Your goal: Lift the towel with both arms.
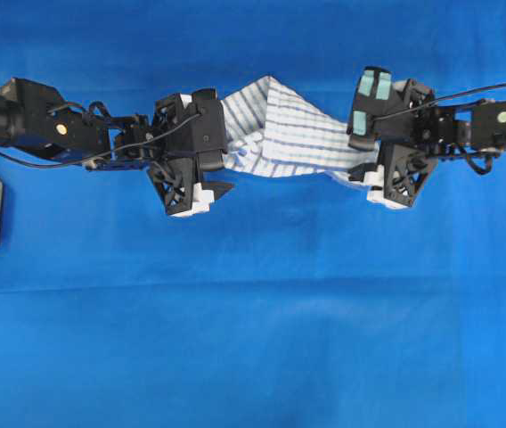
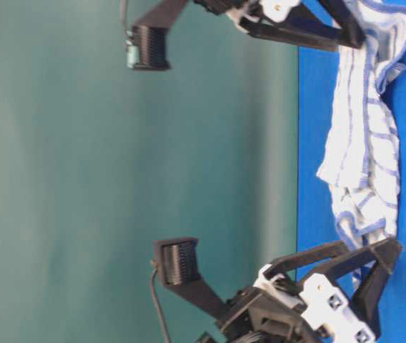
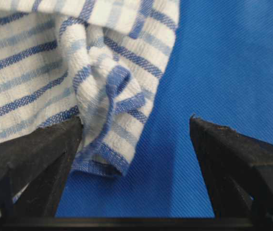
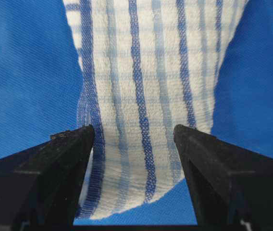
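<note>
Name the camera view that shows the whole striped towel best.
The overhead view: the white, blue-striped cloth towel appears end to end, bunched between both arms on the blue table cover. The table-level view shows it side-on, crumpled. Each wrist view shows only one end, lying between open fingers.

white towel point(image 1: 293, 134) with blue checked stripes, bright blue cloth point(image 1: 253, 339), black arms, teal backdrop point(image 2: 60, 179).

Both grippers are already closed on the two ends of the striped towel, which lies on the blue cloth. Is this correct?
Not quite. Both grippers are open, not closed. In the left wrist view the left gripper straddles a bunched towel corner with its fingers wide apart; in the right wrist view the right gripper stands open around the other end. The towel does lie on the blue cloth.
</note>
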Robot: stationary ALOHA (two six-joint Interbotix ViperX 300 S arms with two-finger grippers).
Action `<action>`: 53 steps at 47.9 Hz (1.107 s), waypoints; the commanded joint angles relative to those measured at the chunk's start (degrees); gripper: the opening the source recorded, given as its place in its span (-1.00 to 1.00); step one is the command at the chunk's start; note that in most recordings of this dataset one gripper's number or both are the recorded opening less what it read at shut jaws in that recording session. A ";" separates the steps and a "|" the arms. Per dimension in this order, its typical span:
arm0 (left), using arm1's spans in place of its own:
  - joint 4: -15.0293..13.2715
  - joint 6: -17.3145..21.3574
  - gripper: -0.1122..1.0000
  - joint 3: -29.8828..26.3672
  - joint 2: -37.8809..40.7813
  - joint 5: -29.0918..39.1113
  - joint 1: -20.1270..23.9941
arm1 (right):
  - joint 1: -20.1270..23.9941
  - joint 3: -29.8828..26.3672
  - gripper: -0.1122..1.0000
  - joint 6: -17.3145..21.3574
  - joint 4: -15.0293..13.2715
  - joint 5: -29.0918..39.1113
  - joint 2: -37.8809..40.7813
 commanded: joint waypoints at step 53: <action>-0.35 -0.62 -0.74 -2.29 -15.73 13.18 2.46 | -0.97 -6.33 -0.70 -0.44 -0.09 5.01 -8.61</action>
